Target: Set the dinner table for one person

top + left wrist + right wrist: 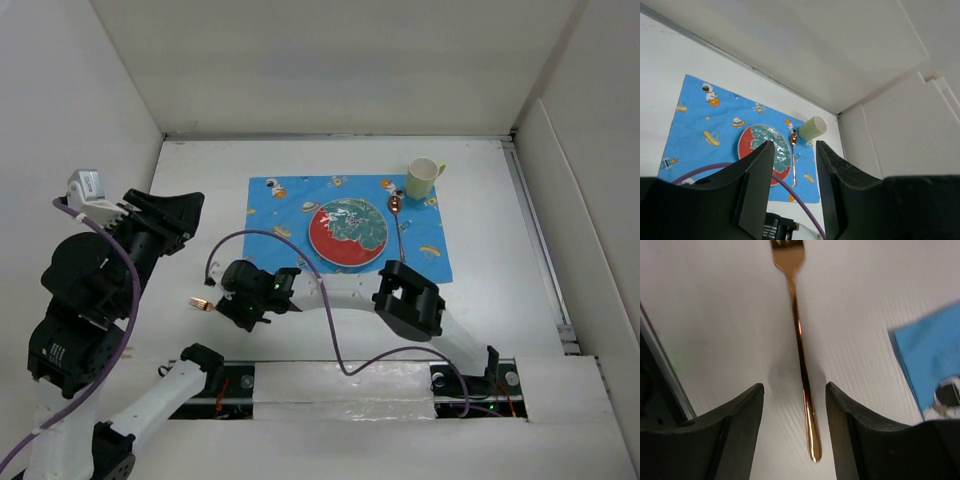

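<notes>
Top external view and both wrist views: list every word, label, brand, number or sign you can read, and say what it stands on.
None can be read.
Placemat: only pictures of astronauts, planets and rockets, no words.
Left arm: small white marks on its black housing, too small to read.
Plate, mug, spoon, fork: no print shows.

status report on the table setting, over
Left gripper open, empty. Right gripper open, straddling fork on dinner table, left of placemat. Plate, spoon, cup set. Nothing blocking fork.
</notes>
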Robot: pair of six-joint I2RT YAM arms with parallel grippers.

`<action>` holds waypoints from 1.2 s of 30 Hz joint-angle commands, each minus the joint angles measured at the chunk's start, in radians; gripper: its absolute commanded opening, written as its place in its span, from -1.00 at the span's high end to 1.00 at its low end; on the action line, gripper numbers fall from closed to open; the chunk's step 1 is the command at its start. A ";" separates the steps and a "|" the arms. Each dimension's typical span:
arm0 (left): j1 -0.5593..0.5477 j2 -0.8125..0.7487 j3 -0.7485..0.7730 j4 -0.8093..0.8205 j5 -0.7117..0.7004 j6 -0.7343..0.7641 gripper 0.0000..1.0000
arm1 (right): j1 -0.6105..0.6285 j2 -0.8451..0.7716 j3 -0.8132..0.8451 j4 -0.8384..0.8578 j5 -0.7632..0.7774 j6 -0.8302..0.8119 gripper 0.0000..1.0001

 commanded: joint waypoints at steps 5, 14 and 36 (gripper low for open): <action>0.000 0.046 0.021 -0.078 0.016 0.040 0.28 | 0.060 0.142 0.235 -0.004 0.128 -0.077 -0.17; 0.000 0.046 0.041 -0.091 0.013 0.100 0.28 | 0.106 0.232 0.243 0.023 0.254 -0.064 0.84; 0.000 0.051 -0.161 0.087 0.083 0.134 0.28 | -0.362 0.011 0.268 -0.136 0.411 0.655 1.00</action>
